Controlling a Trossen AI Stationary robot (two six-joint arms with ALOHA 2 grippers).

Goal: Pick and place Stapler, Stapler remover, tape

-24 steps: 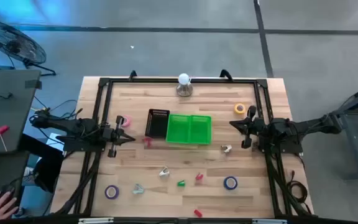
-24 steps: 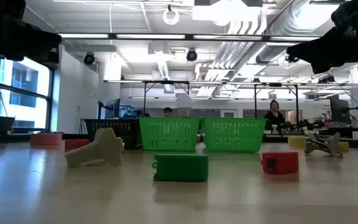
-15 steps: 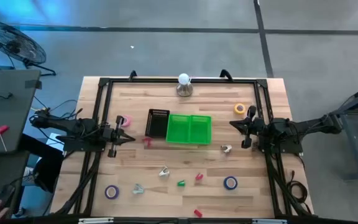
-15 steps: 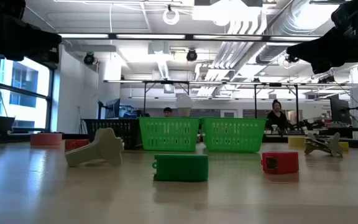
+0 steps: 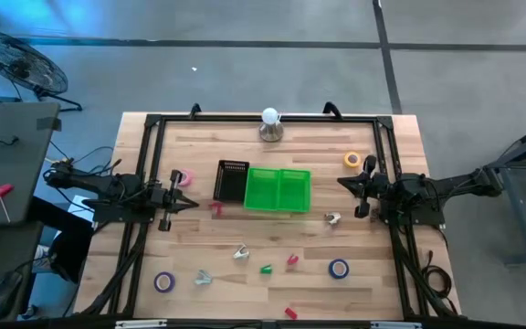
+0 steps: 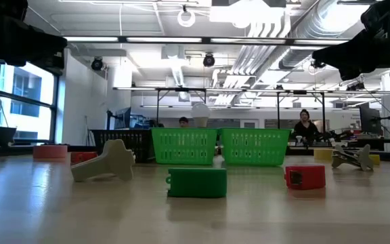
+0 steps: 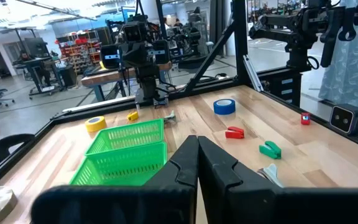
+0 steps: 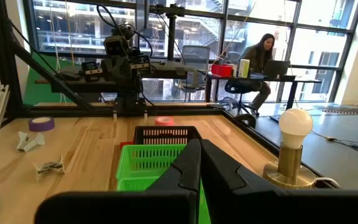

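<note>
The front edge of the wooden table (image 5: 373, 283) is the near part. A small red piece (image 5: 289, 313) lies right at that edge. A little farther in sit the purple tape (image 5: 163, 281) on the left and the blue tape (image 5: 338, 269) on the right, well apart. Between them lie a pale metal staple remover (image 5: 203, 277), a green stapler (image 5: 266, 270) and a red stapler (image 5: 292, 260). Another pale staple remover (image 5: 241, 253) lies just behind these. One more pale staple remover (image 5: 333, 218) lies nearer the right arm.

In the middle of the table stands a green basket (image 5: 278, 190). A black basket (image 5: 232, 181) touches its left side. A small red thing (image 5: 215, 207) lies near the black basket's front corner.

The left gripper (image 5: 191, 204) hangs over the left side of the table. Its fingers (image 7: 185, 163) are pressed together and hold nothing. The pink tape (image 5: 182, 177) lies close to it. The right gripper (image 5: 343, 183) hangs over the right side. Its fingers (image 8: 188, 165) are pressed together too, with nothing between them. The yellow tape (image 5: 352, 160) lies just behind it.

At the far edge stands a white light bulb on a round base (image 5: 270, 125).

Past the table, a person (image 8: 261, 59) sits at a desk by the windows.
</note>
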